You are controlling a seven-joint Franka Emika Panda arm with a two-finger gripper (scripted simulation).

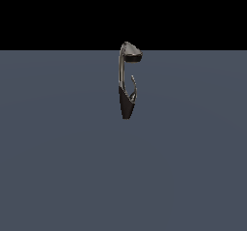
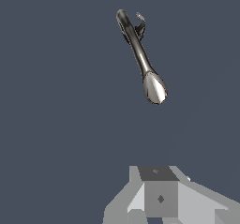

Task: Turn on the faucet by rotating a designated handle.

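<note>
**Approach not begun — arm well off the faucet**

Plainly, this is the opening step: reaching, not turning. The faucet [image 1: 126, 87] is standing upright on the flat grey surface [image 1: 58, 167], out in its open middle, away from any edge that is showing. Its black tapered base is sitting on the surface; the thin neck is arching up to the flat wide spout head. The handle [image 1: 133, 89], a short curved silvery lever, is rising from the base on the exterior view's right side of the neck, close beside it but apart from it.

No arm is showing in the exterior view. The wrist view is looking down on the faucet from above, spout head nearest, with the handle [image 2: 140, 23] peeking out beyond the neck. The grey fingers of the gripper [image 2: 159, 197] are showing at the frame's edge, well apart from the faucet. Fingertips are in frame, close together with no open gap between them; nothing is appearing to be held.

Judgement: next move is calling for descent toward the base, passing clear of the spout head and neck, and lining up beside the slim lever to push it round.
</note>
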